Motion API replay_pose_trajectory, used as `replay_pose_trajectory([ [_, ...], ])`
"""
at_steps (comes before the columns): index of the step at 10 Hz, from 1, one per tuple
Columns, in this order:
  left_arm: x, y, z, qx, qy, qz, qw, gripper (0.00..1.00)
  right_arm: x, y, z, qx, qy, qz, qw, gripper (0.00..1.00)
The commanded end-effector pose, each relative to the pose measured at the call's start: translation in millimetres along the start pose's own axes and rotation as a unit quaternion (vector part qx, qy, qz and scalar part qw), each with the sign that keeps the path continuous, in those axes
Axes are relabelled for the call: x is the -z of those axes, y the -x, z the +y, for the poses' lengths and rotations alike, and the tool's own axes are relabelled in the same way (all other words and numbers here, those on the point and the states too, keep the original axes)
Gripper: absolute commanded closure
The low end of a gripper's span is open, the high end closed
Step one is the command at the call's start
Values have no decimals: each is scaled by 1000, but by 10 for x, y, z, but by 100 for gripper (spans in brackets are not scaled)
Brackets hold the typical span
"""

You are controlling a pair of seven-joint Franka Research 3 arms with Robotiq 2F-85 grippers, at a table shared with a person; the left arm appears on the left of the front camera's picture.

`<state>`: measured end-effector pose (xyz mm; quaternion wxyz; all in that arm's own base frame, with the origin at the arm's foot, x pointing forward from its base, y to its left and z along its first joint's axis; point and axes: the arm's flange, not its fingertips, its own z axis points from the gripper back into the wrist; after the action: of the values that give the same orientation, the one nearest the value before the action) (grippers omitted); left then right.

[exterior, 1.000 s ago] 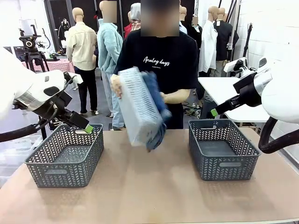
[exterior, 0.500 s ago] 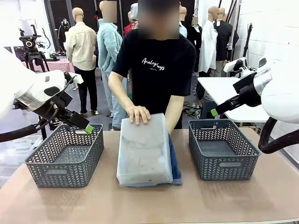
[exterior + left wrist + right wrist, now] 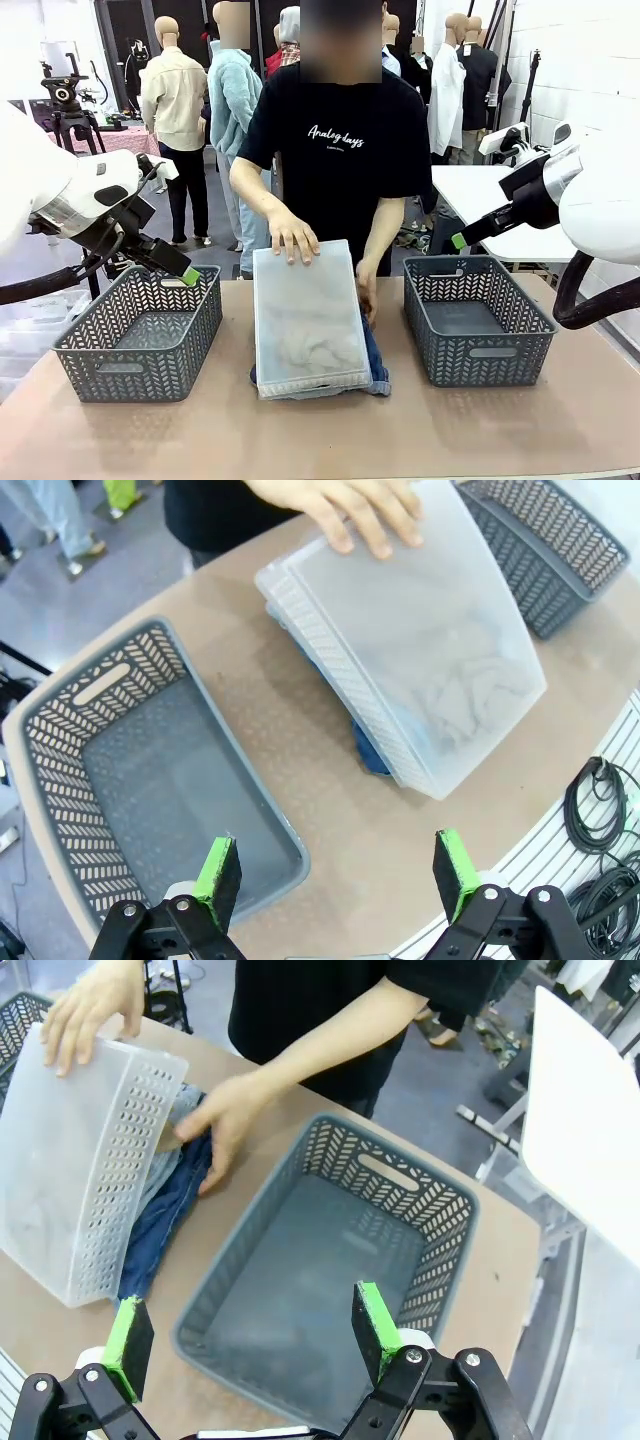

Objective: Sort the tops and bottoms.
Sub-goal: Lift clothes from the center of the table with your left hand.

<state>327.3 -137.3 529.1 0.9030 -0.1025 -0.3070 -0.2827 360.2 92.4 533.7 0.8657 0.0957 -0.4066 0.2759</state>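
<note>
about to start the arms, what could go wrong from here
The upturned clear bin covers all but an edge of the blue denim, so a grasp could hit plastic or drag the bin. One hand rests on the bin, the other hand by the denim; an arm reaching in might strike them.

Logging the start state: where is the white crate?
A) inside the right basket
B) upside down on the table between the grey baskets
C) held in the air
B: the white crate lies bottom-up on the table over denim, under the person's hand, with the left basket and right basket either side.
</note>
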Motion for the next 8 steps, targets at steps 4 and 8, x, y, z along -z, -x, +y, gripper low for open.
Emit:
replay_pose_trajectory([
  [4,-17,3,16,-2,3,-2,1000,0,11,7,-10,-3,-4,0,1000,0],
  [8,-17,3,16,-2,3,-2,1000,0,11,7,-10,-3,-4,0,1000,0],
])
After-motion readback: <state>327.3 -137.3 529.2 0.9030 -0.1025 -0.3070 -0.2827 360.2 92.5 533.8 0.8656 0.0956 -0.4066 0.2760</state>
